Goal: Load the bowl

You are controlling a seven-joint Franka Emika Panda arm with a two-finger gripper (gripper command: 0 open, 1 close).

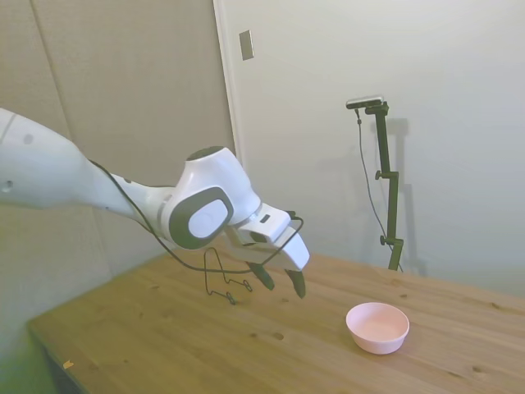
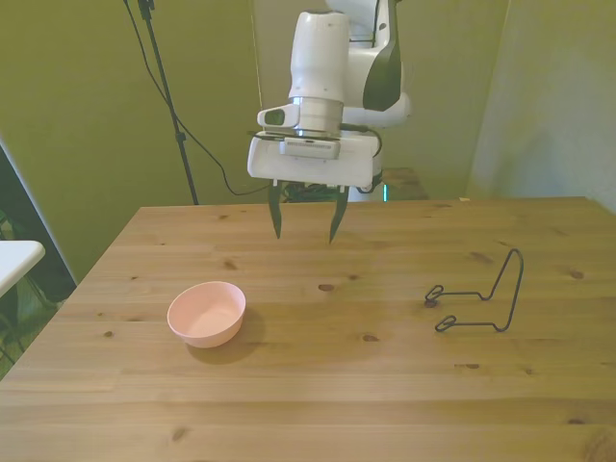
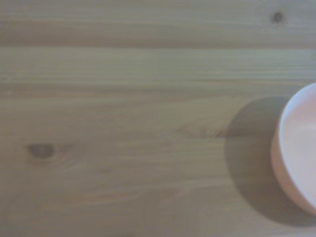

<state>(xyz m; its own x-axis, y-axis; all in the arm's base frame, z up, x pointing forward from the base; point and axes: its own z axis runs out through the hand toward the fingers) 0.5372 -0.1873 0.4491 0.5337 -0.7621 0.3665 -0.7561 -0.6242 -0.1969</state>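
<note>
The pale pink bowl (image 2: 206, 313) stands upright and empty on the wooden table (image 2: 318, 385), toward the front view's left; it also shows in the side view as the bowl (image 1: 377, 327) and at the edge of the wrist view as the bowl (image 3: 298, 148). My gripper (image 2: 304, 223) hangs open above the table with nothing between its dark fingers, well above and behind the bowl, toward the table's middle. In the side view the gripper (image 1: 279, 281) hovers left of the bowl.
A thin black wire rack (image 2: 481, 298) stands on the table at the front view's right, apart from the bowl; in the side view the rack (image 1: 223, 279) sits behind the gripper. Walls lie beyond the table's far edges.
</note>
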